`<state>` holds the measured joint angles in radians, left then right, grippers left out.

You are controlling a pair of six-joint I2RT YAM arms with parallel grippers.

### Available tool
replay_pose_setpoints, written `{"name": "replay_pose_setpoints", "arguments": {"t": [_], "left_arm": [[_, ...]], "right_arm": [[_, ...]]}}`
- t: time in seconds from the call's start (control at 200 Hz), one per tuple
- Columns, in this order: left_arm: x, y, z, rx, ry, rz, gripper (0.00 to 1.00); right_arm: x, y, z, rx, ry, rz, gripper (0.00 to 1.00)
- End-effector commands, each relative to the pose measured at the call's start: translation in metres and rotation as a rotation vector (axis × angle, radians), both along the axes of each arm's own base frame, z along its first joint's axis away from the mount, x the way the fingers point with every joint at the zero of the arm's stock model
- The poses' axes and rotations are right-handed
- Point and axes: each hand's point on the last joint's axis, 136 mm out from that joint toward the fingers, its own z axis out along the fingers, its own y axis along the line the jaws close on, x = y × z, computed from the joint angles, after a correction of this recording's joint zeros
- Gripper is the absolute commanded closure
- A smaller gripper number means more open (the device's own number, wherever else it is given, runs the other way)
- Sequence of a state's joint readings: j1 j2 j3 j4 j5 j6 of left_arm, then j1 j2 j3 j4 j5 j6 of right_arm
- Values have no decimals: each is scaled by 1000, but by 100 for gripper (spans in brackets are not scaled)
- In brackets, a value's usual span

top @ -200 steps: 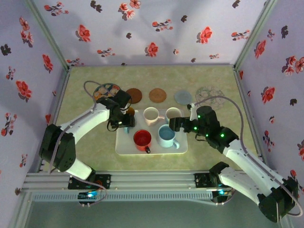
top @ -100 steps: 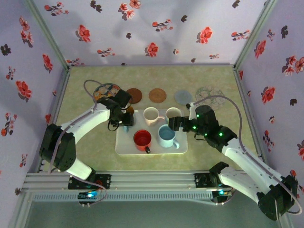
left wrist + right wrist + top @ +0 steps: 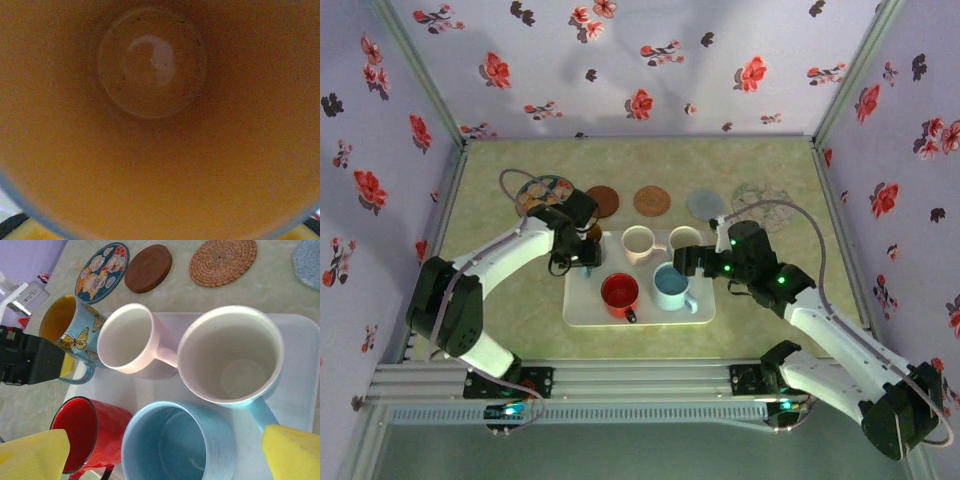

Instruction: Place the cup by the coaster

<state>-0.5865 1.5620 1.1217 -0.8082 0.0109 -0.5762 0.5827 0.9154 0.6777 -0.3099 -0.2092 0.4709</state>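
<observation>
A blue butterfly cup (image 3: 591,236) with a yellow-orange inside stands at the back left corner of the white tray (image 3: 640,318). My left gripper (image 3: 582,250) is closing on its handle. One yellow pad (image 3: 68,365) is close to the outside of the cup (image 3: 75,332). The left wrist view looks straight down into the cup's inside (image 3: 160,125). A colourful round coaster (image 3: 545,192) lies just behind it on the table. My right gripper (image 3: 165,455) hangs open above the tray's mugs, holding nothing.
The tray also holds a pink-white mug (image 3: 638,242), a cream mug (image 3: 685,240), a red mug (image 3: 619,292) and a light blue mug (image 3: 670,285). Brown (image 3: 602,201), woven (image 3: 652,200), grey (image 3: 706,205) and lacy (image 3: 757,195) coasters line the back. Flowered walls enclose the table.
My left gripper's jaws are closing in on the butterfly cup's handle. The cup stays in place. The right gripper has crept slightly left over the tray.
</observation>
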Motion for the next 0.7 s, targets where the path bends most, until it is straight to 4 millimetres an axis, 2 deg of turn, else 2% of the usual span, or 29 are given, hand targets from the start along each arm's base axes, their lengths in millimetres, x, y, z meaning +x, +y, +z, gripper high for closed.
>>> {"name": "replay_pose_setpoints", "arguments": {"t": [0.0,0.4,0.505,0.695], "left_arm": [[-5,5,-11,47,28,-14,51],[-1,6,-12,65,31,-16,58],[-1,6,-10,64,21,-22,65],[2,9,-9,89,6,-38,69]], "right_arm": [[4,4,5,-12,-34,20,0],[5,5,5,-35,-34,33,0],[6,5,4,-38,-33,33,0],[7,5,8,-34,-42,31,0]]}}
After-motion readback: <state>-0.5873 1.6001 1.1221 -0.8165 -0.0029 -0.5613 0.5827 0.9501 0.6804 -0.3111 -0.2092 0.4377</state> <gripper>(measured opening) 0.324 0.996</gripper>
